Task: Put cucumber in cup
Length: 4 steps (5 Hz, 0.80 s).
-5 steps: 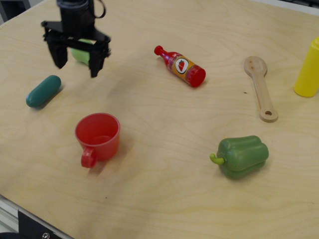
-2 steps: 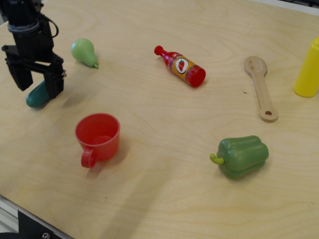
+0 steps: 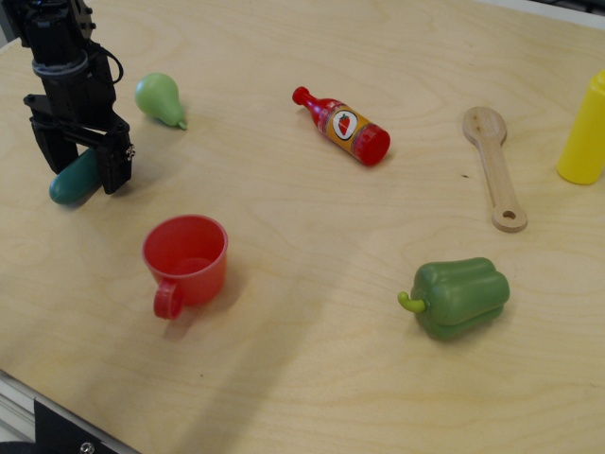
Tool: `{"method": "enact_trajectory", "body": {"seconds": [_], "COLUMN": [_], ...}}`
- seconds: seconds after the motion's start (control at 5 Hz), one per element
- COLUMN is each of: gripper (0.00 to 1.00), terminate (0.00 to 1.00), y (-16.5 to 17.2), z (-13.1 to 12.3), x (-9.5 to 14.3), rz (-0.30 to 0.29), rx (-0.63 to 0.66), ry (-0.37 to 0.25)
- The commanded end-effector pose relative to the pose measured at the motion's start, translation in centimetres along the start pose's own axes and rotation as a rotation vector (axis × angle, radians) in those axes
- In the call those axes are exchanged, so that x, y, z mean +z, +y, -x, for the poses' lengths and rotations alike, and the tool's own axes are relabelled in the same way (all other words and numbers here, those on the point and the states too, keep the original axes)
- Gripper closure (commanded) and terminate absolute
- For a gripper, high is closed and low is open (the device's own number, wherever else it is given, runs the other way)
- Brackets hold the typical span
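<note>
the wide-open gripper point(image 3: 79, 170) sits around the cucumber point(image 3: 73, 179), holding nothing yet, near the red cup point(image 3: 186, 260).

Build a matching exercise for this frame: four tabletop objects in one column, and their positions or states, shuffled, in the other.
Objects:
1. dark teal-green capsule-shaped toy cucumber
2. small red plastic cup with loop handle
3. red sauce bottle
4. light wooden spoon

States:
A. lying on its side, cap toward the pale green pear
B. between the open black hand's fingers
C. upright, empty, handle toward the camera
D. flat beside the yellow bottle

Pairs: 1-B, 2-C, 3-A, 4-D
</note>
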<state>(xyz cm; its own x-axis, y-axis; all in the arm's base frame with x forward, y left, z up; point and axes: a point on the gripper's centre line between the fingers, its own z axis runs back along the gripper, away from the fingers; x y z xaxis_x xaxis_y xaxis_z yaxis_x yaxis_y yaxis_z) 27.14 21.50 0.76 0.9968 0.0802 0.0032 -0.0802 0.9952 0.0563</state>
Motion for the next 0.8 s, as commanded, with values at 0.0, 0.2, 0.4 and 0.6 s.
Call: {"method": "enact_trajectory", "body": {"seconds": [0.0,0.2,0.4,0.6], "gripper": [0.00,1.00,1.00,1.00], "terminate": [0.00,0.00,0.00,0.00], "y": [1.0,0.7,-0.1,-1.1], "z": [-2.0,-1.9,-1.4,-1.2], "x": [0.8,0.8,1.3,2.3], "rz": [-0.010,0.006,0.023,0.019], "rx": [0.015,0.022,0.022,0.027], "ry": [-0.054,-0.043,0.003,0.002]}}
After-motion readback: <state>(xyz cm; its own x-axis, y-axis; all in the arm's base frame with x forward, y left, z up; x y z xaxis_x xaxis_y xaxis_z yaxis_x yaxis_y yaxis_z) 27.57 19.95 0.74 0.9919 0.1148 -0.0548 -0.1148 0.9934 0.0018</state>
